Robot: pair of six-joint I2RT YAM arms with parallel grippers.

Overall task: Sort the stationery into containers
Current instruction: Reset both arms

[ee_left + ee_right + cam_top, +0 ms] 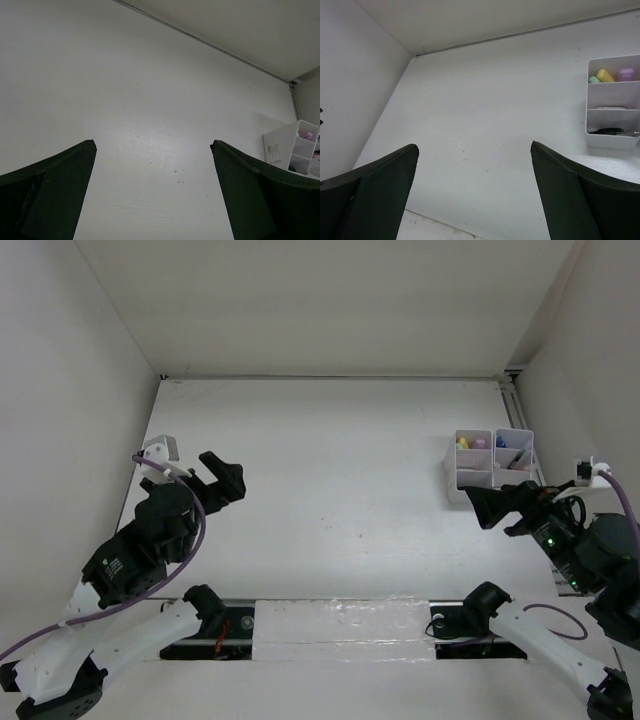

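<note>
Overhead and wrist views, both arms above the white table (330, 460). Your left gripper (226, 478) sits over the table's left side with its jaws spread wide. In the left wrist view its two dark fingers (55, 195) frame only bare tabletop: they touch nothing and carry nothing. Your right gripper (478, 508) is likewise fully released, and its fingers (580, 200) are empty and clear of the surface. It hangs just beside the near edge of the containers (470, 480), not touching them. The containers stand at the table's right side, well apart from the left gripper. The stationery lies inside them. The right wrist view shows the yellow marker stick (606, 75) between the pale green marker stick (594, 79) and the pink marker stick (625, 74) in the far compartment. The black-handled scissors (607, 131) are in the nearest one.
</note>
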